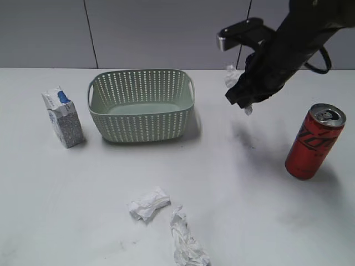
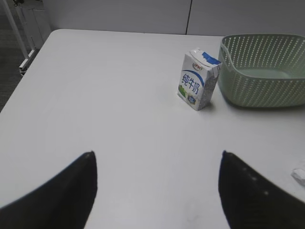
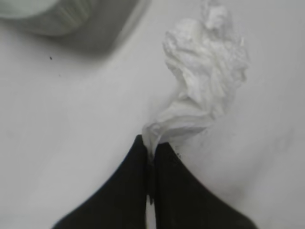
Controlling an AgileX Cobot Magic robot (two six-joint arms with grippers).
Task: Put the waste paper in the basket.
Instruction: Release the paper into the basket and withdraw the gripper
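Your desk (image 1: 260,221) is white, and the pale green basket (image 1: 141,105) sits toward its back left, open side up, with nothing visible inside. Your right gripper (image 3: 151,151) hangs above the desk to the right of the basket, well apart from its rim, with its jaws pinched together on a wad of waste paper (image 3: 205,71); the paper trails out beyond the fingertips. A red can (image 1: 314,141) stands upright at the right. A milk carton (image 2: 198,79) stands just beside the basket's left end. Two more crumpled paper pieces (image 1: 148,204) lie near the front edge, close together. Your left gripper (image 2: 157,183) hovers over bare desk, jaws spread wide, holding nothing.
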